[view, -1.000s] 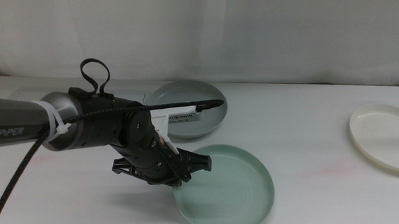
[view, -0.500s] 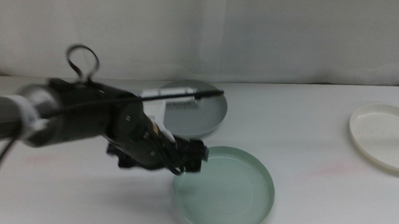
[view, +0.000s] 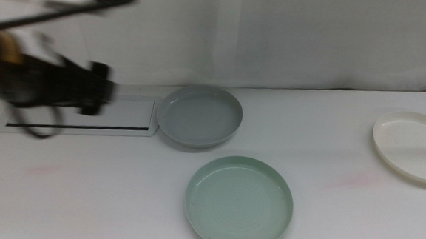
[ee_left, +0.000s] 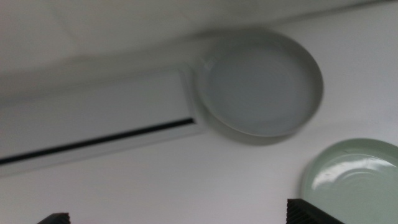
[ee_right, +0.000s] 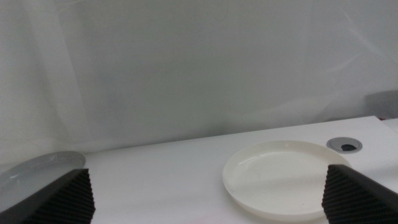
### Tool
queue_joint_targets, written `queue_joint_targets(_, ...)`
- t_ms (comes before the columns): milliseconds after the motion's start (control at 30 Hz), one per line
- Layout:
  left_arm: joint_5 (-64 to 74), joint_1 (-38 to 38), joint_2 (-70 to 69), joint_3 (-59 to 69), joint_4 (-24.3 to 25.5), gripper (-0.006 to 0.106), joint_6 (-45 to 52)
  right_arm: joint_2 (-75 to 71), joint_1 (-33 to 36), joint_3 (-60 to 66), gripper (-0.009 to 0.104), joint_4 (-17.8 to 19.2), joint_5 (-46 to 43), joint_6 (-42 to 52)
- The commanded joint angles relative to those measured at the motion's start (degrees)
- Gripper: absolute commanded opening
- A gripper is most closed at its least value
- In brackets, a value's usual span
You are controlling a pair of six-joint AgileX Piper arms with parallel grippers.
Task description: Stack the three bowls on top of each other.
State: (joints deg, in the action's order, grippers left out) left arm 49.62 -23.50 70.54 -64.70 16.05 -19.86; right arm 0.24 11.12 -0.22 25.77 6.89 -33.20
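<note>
3 shallow plastic bowls lie apart on the white table [view: 104,202], none yet stacked; judged by their thin low rims they should prove light, stiff and somewhat slippery, best taken by pinching the rim with 1 jaw inside and 1 outside, since the broad flat floors offer nothing to grip. The left gripper [view: 89,90], blurred and raised at the far left of the middle view, hangs above the white panel [view: 80,113] with its dark slot; its jaws stand wide apart in the left wrist view and carry nothing. The grey bowl [view: 200,116] sits near and below it, just beyond the panel's end, matt, round and empty; the mint green bowl [view: 239,202] lies farther out from that gripper, near the grey one but not touching, glossy, with faint rings on its floor. The right gripper [ee_right: 211,202] waits out of the middle view, its foam-padded jaws spread and empty; the cream-white bowl [ee_right: 280,178] rests just ahead of it, between the pads in the right wrist view, smooth and pale, near a round grommet [ee_right: 345,145] in the tabletop.
</note>
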Motion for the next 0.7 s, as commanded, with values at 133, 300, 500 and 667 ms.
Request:
queue_joint_targets(133, 4.31, 0.12, -9.42, -0.23, 3.01, 0.089, -0.17, -2.13, -0.30, 2.23, 0.103, 0.54, -0.42, 0.43)
queue_joint_targets(300, -0.22, 0.12, -7.56, -0.23, 3.01, 0.089, -0.17, -2.13, -0.30, 2.23, 0.103, 0.54, -0.42, 0.43)
queue_joint_targets(500, -4.52, 0.12, 1.24, -2.27, 1.66, 0.089, -1.21, -2.13, -0.30, 2.23, 0.103, 0.54, -0.42, 0.43)
queue_joint_targets(667, -4.52, 0.12, 11.16, -10.28, 1.01, 0.089, -1.21, -2.13, -0.30, 2.23, 0.103, 0.54, -0.42, 0.43)
